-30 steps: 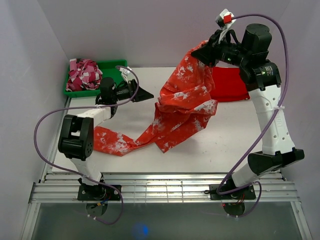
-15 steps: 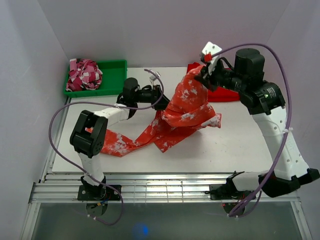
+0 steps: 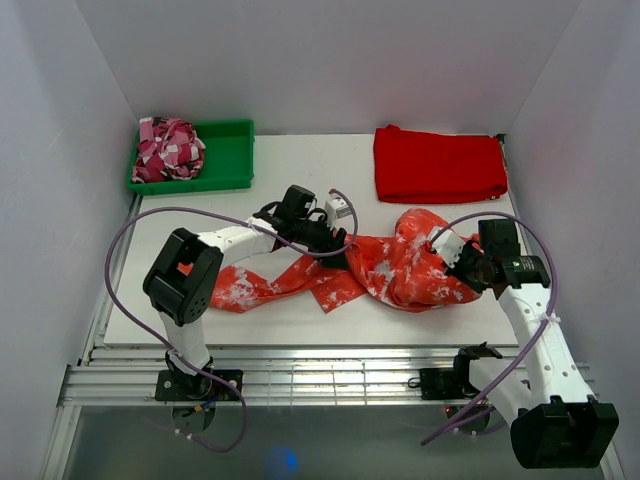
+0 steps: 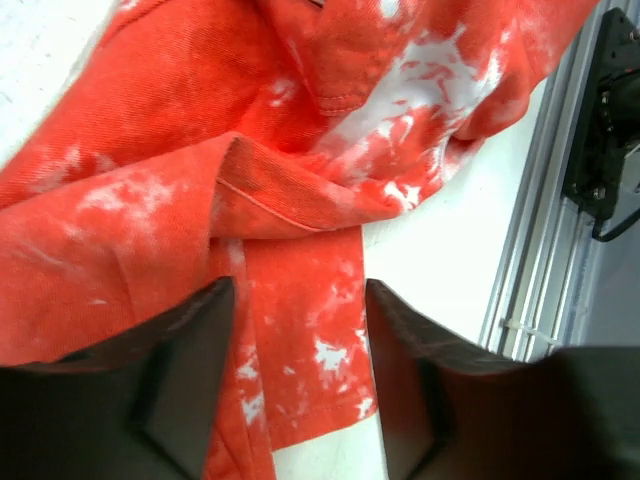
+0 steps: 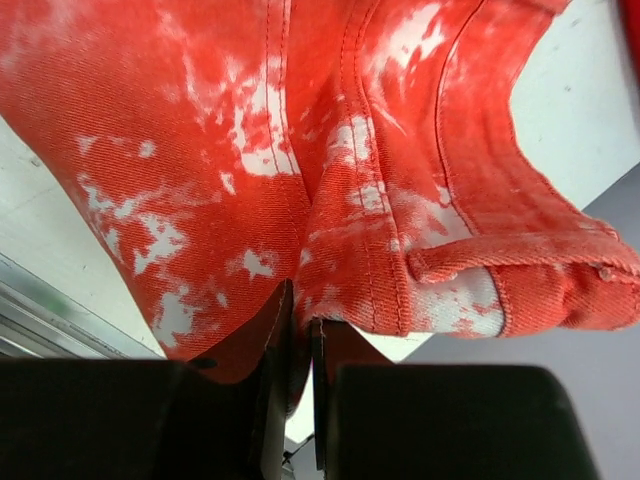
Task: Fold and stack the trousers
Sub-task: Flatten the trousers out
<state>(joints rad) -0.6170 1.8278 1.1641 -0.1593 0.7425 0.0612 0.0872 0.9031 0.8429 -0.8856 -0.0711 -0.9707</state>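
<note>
trousers [image 3: 395,268]: crumpled on the table [image 3: 300,180], centre to right of the top view, one leg trailing left | left gripper [image 4: 298,290]: jaws apart over the cloth, contact unclear | right gripper [image 5: 300,318]: pinched tight on a seamed edge of the trousers | plain red cloth [image 3: 438,163]: folded, upper right, apart

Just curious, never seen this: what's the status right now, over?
Right gripper shut on trousers. Left gripper open over them. Trousers crumpled, not folded. Red cloth lies apart.
</note>
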